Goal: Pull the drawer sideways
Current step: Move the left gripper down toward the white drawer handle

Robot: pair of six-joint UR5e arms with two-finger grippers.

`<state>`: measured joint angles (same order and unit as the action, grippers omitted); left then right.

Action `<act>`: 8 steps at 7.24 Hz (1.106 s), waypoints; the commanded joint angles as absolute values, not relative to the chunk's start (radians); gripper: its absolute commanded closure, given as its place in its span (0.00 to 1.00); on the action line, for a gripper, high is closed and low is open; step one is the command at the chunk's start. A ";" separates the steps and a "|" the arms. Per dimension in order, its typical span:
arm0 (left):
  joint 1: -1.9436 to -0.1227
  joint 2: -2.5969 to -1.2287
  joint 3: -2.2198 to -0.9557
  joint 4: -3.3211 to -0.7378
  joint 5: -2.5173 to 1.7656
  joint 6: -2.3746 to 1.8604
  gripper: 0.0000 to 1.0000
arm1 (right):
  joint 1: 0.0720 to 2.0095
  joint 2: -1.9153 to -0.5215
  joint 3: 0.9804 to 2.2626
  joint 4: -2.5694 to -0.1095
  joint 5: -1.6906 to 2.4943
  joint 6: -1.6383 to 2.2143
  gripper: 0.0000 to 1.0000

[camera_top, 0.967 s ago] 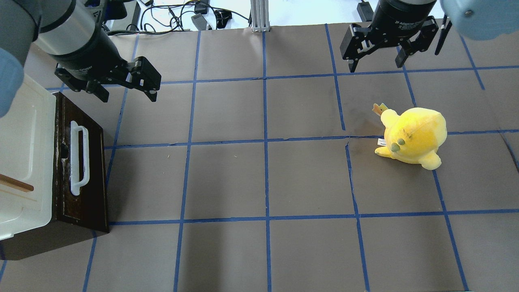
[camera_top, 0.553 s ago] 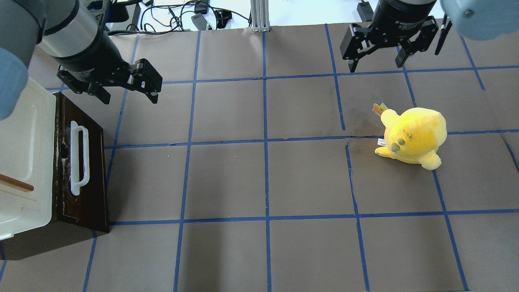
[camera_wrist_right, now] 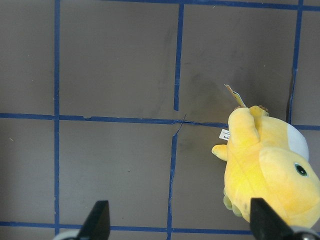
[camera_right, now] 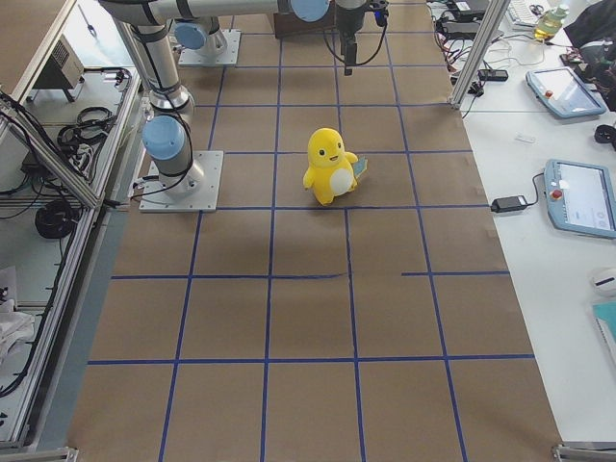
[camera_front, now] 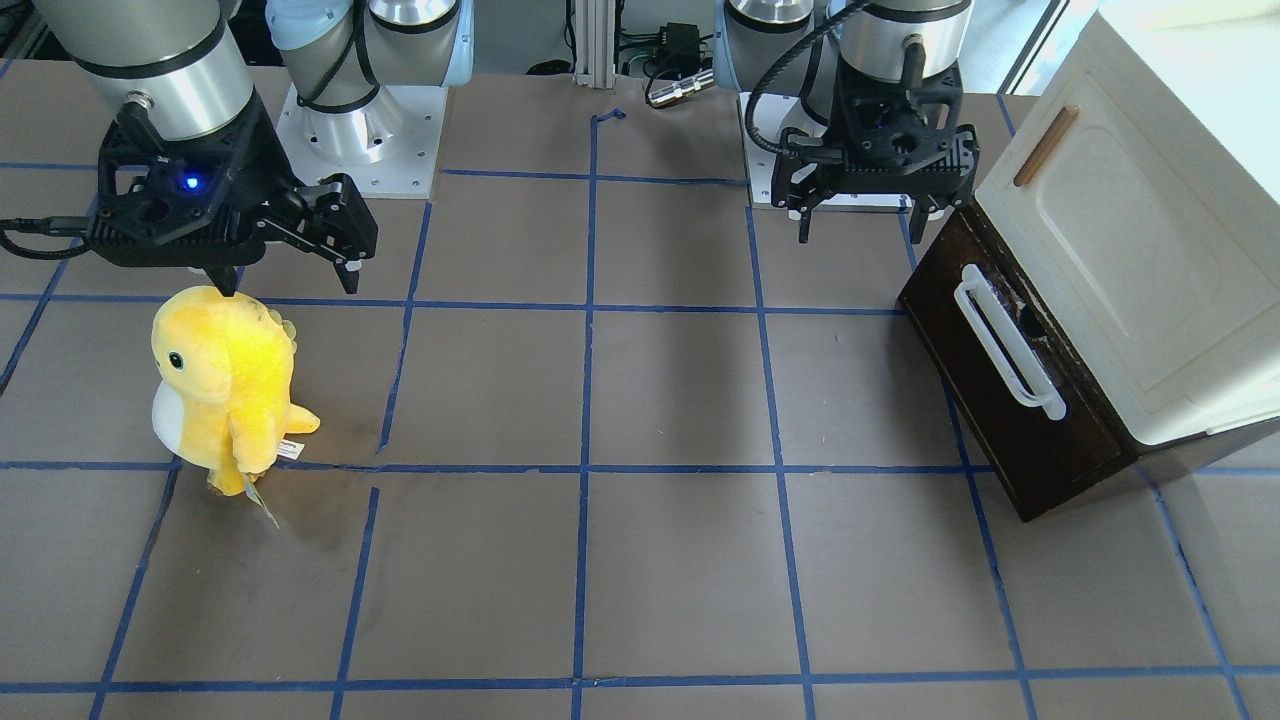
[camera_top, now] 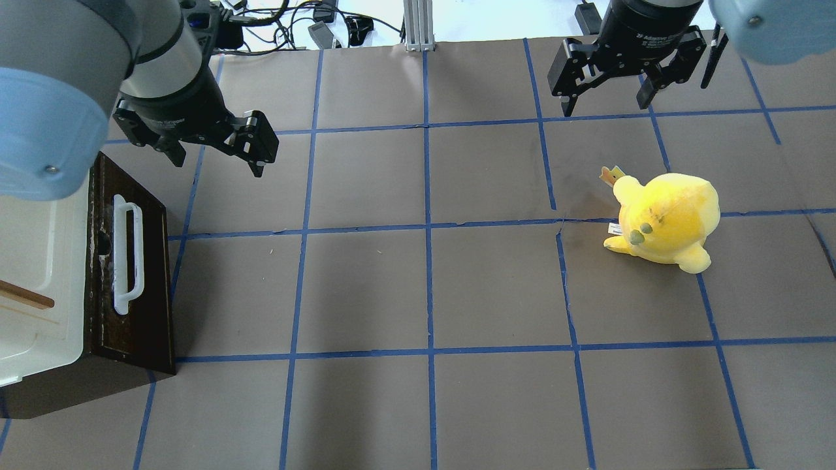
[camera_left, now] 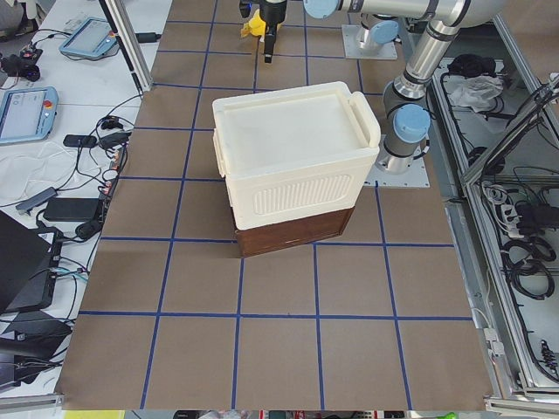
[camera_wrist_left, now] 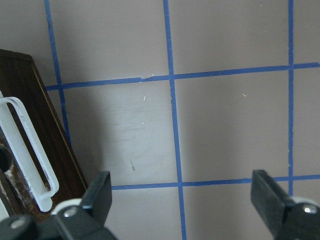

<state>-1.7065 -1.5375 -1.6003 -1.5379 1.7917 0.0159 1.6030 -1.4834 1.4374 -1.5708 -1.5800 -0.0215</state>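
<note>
The drawer (camera_top: 147, 274) has a dark brown wooden front with a long white bar handle (camera_top: 126, 254) and sits at the table's left, under a cream box; no pale inner sides show. It also shows in the front view (camera_front: 1040, 440) and in the left wrist view (camera_wrist_left: 35, 125). My left gripper (camera_top: 217, 161) is open and empty, hovering above the table just beyond and to the right of the drawer's far corner. My right gripper (camera_top: 605, 108) is open and empty at the far right.
A cream panelled box (camera_top: 32, 248) with a small brown wooden handle (camera_top: 26, 295) sits on top of the drawer unit. A yellow plush toy (camera_top: 666, 219) stands on the right half, close to my right gripper (camera_front: 290, 285). Blue tape lines grid the brown table.
My left gripper has moved right and a little toward the camera, with the arm swinging over the cream box. The right arm, the drawer and the toy have not moved.
</note>
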 commanded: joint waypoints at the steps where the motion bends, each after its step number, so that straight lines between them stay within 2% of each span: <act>1: -1.752 -1.598 -1.661 -1.534 1.985 0.015 0.00 | 1.603 -1.483 1.437 -1.571 -1.580 -0.021 0.00; 6: -1.770 -1.678 -1.801 -1.539 2.387 0.040 0.00 | 1.603 -1.483 1.437 -1.571 -1.580 -0.021 0.00; 8: -1.756 -1.687 -1.807 -1.534 2.448 0.034 0.00 | 1.603 -1.483 1.437 -1.571 -1.580 -0.021 0.00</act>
